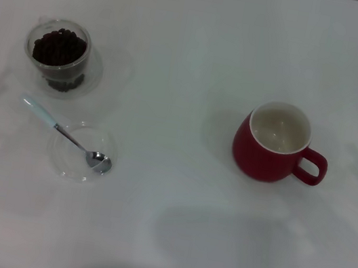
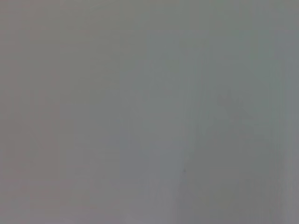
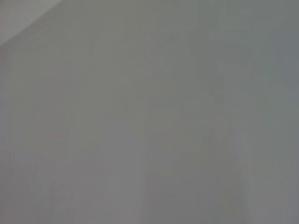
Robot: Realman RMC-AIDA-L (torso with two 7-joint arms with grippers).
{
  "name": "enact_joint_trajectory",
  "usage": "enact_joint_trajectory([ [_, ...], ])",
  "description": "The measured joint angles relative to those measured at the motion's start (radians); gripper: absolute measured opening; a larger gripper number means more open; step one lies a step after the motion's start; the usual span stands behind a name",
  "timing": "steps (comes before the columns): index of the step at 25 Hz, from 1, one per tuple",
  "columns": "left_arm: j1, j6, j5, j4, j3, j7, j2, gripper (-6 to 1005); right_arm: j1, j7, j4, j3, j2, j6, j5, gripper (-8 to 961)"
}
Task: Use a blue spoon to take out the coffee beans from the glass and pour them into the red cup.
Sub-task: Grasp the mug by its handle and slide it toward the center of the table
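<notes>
On the worktop (image 1: 202,35):
- glass (image 1: 58,52): one, clear.
- coffee beans (image 1: 59,47): many, heaped inside the glass, too numerous and small to count.
- blue spoon (image 1: 62,132): one.
- flat clear dish (image 1: 84,152): one.
- red cup (image 1: 272,144): one.

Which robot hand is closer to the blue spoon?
Cannot tell: neither gripper shows in any view. The blue spoon lies on the robot's left side, its bowl in a clear dish, so the left arm probably has the shorter reach.
</notes>
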Motion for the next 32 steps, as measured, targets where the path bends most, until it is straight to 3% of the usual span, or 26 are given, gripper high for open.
enact_joint_trajectory([
  [16,-0.009,-0.008,0.01,0.001,0.002,0.022,0.0,861,0.044,-0.055,0.071,-0.008,-0.004,0.213,-0.322,783],
  [32,0.011,-0.008,0.03,0.04,0.002,0.051,-0.001,861,0.068,-0.092,0.064,-0.043,-0.001,0.457,-0.355,782],
])
